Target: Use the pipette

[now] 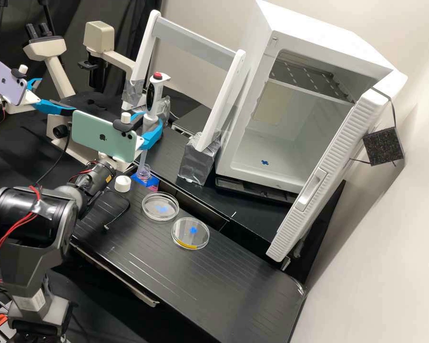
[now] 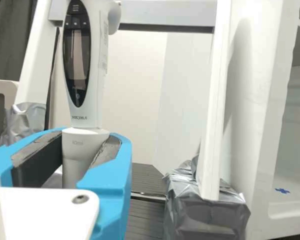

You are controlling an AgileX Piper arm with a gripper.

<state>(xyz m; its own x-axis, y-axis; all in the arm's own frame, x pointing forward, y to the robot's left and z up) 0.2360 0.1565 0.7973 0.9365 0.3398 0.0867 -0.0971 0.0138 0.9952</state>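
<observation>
Grips the pipette (image 1: 154,102) in the claw (image 2: 84,139), tip at the open bottle's (image 1: 143,172) mouth, with dispensing probably left to do.

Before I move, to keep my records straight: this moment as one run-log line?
hand: shut on white pipette with red button | tip: at mouth of clear bottle | white round cap: beside bottle | clear round dishes: two

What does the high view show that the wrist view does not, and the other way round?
High view: two petri dishes, a loose white cap, and a small clear bottle beneath the pipette.
Wrist view: dark pads lining the gripper's fingers.
Both: the upright pipette held in the gripper, the white frame and the open refrigerator.
</observation>
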